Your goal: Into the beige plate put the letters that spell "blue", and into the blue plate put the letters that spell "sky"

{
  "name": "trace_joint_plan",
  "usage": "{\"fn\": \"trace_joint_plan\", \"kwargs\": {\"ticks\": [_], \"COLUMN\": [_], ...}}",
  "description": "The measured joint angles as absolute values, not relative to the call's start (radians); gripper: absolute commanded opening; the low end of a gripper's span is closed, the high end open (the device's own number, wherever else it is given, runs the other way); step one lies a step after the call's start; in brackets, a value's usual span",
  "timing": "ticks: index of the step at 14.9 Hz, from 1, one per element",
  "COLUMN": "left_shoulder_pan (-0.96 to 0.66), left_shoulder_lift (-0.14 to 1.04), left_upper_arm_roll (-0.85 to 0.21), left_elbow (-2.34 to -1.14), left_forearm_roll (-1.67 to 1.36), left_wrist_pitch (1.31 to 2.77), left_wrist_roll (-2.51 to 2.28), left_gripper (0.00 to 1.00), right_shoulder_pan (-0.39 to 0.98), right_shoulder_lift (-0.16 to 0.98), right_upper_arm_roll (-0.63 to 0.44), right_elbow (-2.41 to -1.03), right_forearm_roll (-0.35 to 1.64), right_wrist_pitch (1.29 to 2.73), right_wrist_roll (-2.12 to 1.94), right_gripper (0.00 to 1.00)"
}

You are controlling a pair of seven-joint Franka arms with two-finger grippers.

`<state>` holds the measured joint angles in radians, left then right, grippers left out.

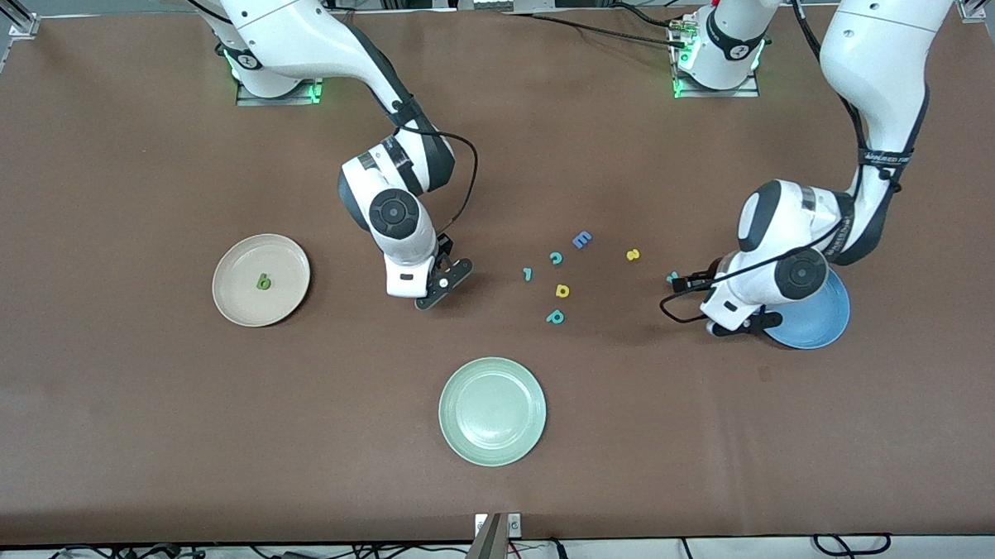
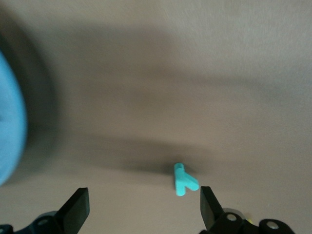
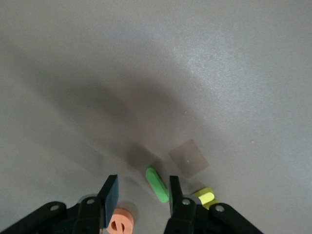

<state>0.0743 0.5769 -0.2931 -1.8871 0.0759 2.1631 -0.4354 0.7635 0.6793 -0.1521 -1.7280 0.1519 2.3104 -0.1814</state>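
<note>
Green bar l (image 3: 157, 184) lies between the right tool's (image 3: 141, 194) half-closed fingers.

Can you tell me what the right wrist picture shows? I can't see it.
The right gripper hangs low over the brown table, jaws partly closed around a green bar letter. An orange letter and a yellow letter lie close by.

A brown table (image 1: 138, 424) fills the frame. On it lie a beige plate (image 1: 287, 299) at middle left, a pale green plate (image 1: 492, 410) at lower centre, a blue plate (image 1: 822, 322) at middle right, and scattered foam letters (image 1: 562, 290) at centre.
</note>
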Motion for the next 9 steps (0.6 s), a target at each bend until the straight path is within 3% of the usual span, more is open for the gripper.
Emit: {"fn": "trace_joint_plan", "kwargs": {"ticks": [2,5,9], "left_shoulder_pan": [0.074,0.073,0.073], "left_shoulder_lift": [0.577,0.577,0.577], "left_upper_arm_roll": [-0.299,-0.305,-0.306], "left_elbow": [-1.923,-1.954,-1.975], "left_forearm_roll": [0.076,0.076,0.076], "left_wrist_pitch": [2.22,2.278,2.331], "left_wrist_roll": [-0.451,-0.454,-0.456], "left_gripper": [1.0,0.81,0.71], "right_shoulder_pan": [0.764,0.765,0.765], "right_shoulder_lift": [0.682,0.686,0.692], "right_upper_arm_roll": [-0.152,-0.152,-0.154], "right_elbow": [-1.726,-1.725,-1.725], "right_forearm_roll": [0.151,0.121,0.085], "right_wrist_pitch": [2.317,2.319,2.326], "right_wrist_roll": [-0.187,-0.197,-0.198], "right_gripper": [0.44,0.42,0.41]}}
